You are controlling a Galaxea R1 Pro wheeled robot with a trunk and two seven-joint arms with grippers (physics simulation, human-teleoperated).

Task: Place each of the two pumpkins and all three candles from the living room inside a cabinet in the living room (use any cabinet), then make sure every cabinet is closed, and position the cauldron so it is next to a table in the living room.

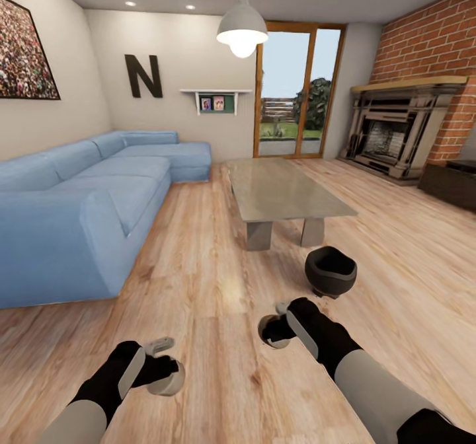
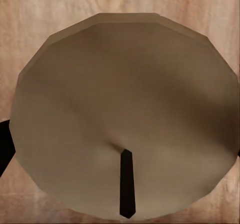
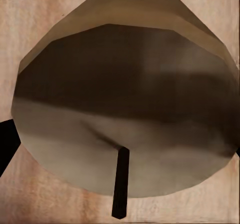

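My left gripper (image 1: 165,368) is shut on a tan-beige candle (image 1: 173,383), held low over the wood floor. In the left wrist view the candle's top (image 2: 125,114) and dark wick (image 2: 127,184) sit close between the fingers. My right gripper (image 1: 276,328) is shut on a second candle (image 1: 268,333), whose shaded top (image 3: 125,109) shows in the right wrist view. The black cauldron (image 1: 330,271) stands on the floor just beyond the right gripper, by the near right corner of the glass-topped table (image 1: 284,193). A low dark-brown cabinet (image 1: 453,183) is at the right edge. The pumpkins are out of view.
A blue corner sofa (image 1: 86,199) runs along the left wall. A fireplace (image 1: 396,133) in a brick wall stands at the back right, with glass doors (image 1: 297,94) behind the table. A lamp (image 1: 242,31) hangs above. Open wood floor lies between sofa and table.
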